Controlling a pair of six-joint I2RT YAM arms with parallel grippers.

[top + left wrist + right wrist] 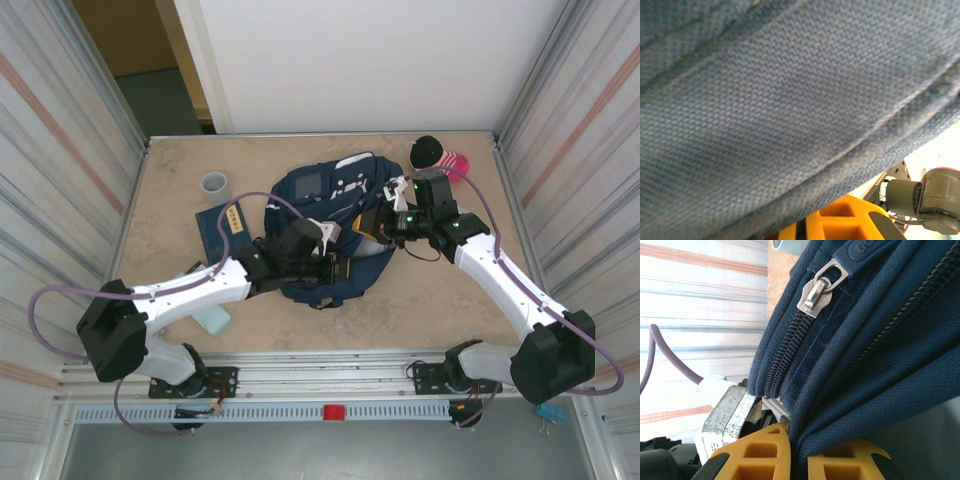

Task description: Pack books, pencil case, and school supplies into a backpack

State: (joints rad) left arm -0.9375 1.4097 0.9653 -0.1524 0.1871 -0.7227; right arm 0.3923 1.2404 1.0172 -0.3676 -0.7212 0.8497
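The right gripper [799, 452] is clamped on a fold of the backpack [330, 200] beside its zip [785, 357]. The left gripper [332, 266] is shut on its near edge. The book [220, 230] is seen left of the backpack, lengthwise roughly near-to-far, nearer the left arm.

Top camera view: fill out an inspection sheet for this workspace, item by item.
Surface: beige stone-look table; no spills seen.
Job's things: backpack lies mid-table; book lies flat to its left; pencil case sits toward the near edge, by the left arm.
Clutter: grey cup stands upright beyond the book; black ball and pink striped thing sit at the far right.
Grippers: left gripper is shut, against the backpack cloth; right gripper is shut on a fold of the backpack, below a zip pull.
Cables: purple cables loop off both arms; no snag seen.
Surroundings: ribbed walls on both sides, white panel behind.
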